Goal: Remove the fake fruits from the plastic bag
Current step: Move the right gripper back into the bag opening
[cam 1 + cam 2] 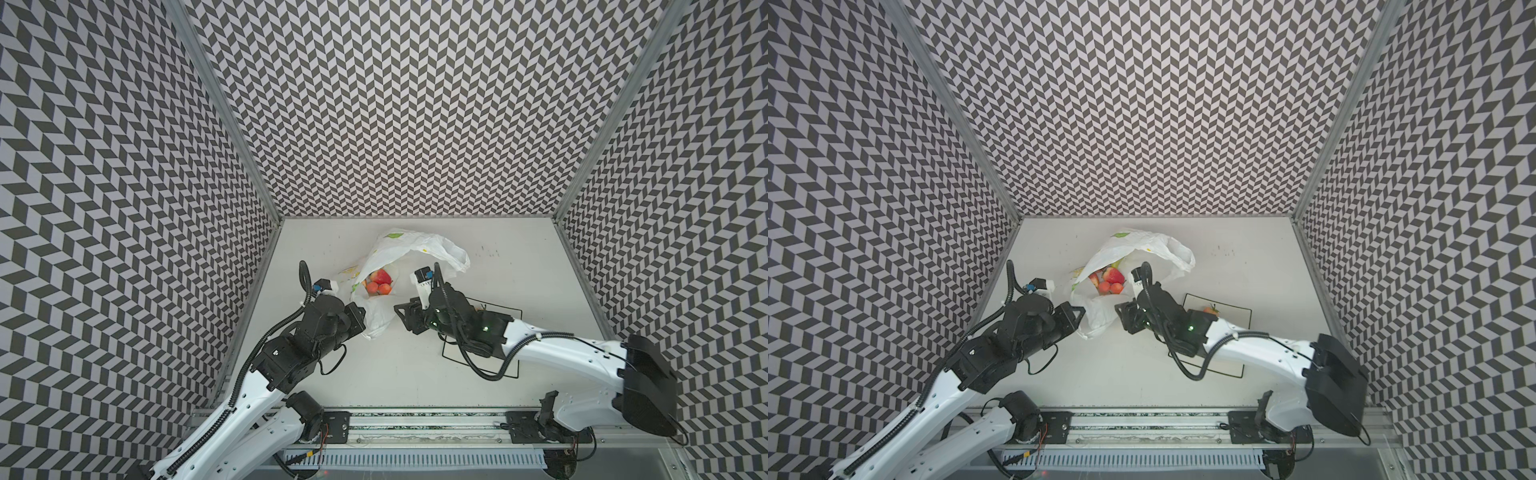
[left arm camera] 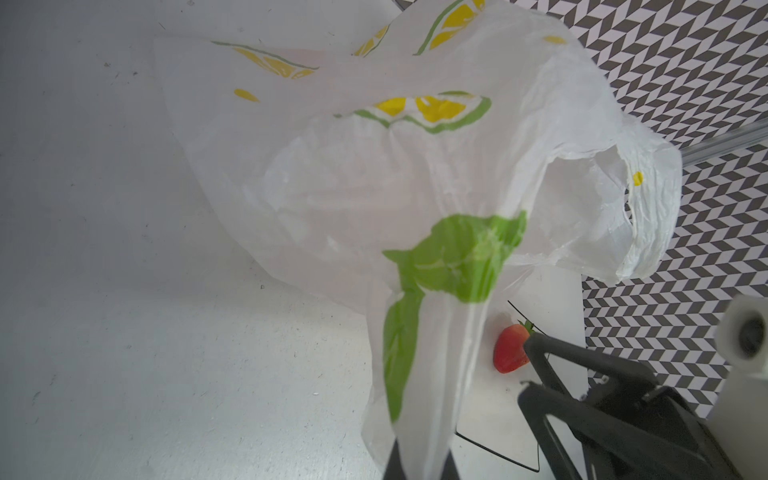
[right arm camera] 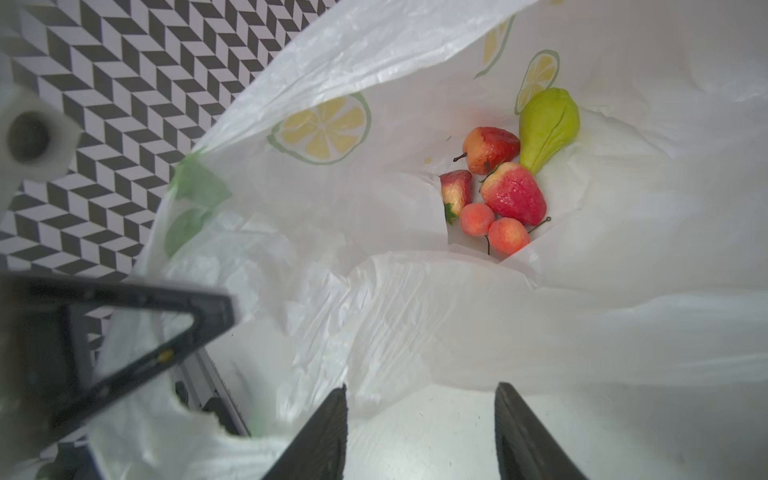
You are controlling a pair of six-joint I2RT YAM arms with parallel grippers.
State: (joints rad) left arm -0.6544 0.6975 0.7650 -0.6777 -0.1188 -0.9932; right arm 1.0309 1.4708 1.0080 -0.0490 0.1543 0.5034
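The plastic bag [image 1: 415, 249] [image 1: 1142, 245] lies with its mouth held open. Inside it the fake fruits [image 1: 379, 283] [image 1: 1109, 281] sit in a small heap: red strawberries [image 3: 515, 193], a red fruit with a stem, two orange-red round fruits [image 3: 477, 219] and a lumpy green fruit [image 3: 548, 124]. One more strawberry [image 2: 510, 348] [image 1: 1211, 310] lies on the plate. My left gripper [image 1: 361, 318] [image 2: 419, 465] is shut on the bag's near edge and holds it up. My right gripper [image 1: 400, 313] [image 3: 422, 415] stands open just outside the bag's mouth, over bare table, with nothing between its fingers.
A square white plate with a black rim [image 1: 1237, 316] [image 2: 498, 415] lies on the table under my right arm, right of the bag. Patterned walls close in the table on three sides.
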